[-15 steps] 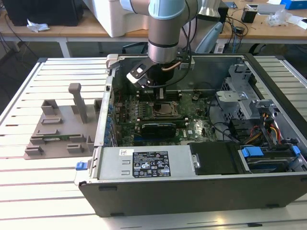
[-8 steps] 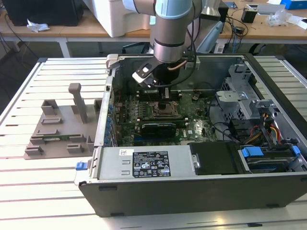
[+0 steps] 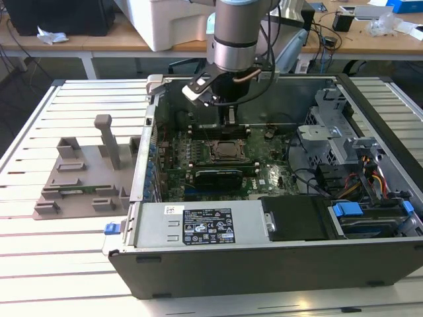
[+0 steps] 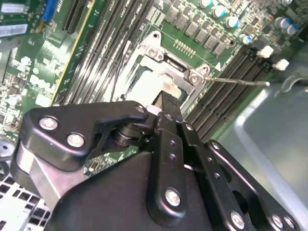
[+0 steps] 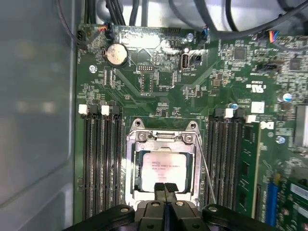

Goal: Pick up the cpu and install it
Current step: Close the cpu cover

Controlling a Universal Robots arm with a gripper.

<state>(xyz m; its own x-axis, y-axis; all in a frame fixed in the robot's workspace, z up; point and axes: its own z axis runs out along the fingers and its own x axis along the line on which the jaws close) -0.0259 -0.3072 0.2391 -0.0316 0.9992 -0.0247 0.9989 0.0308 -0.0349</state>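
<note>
1. The cpu [image 5: 162, 167] lies flat inside the socket [image 5: 161, 138] of the board [image 5: 159, 82].
2. The gripper [image 5: 165, 187] is over the socket's edge, with its fingers pressed together and nothing between them.

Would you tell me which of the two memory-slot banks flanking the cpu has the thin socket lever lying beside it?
The bank away from the grey case wall; the lever runs between it and the cpu.
</note>
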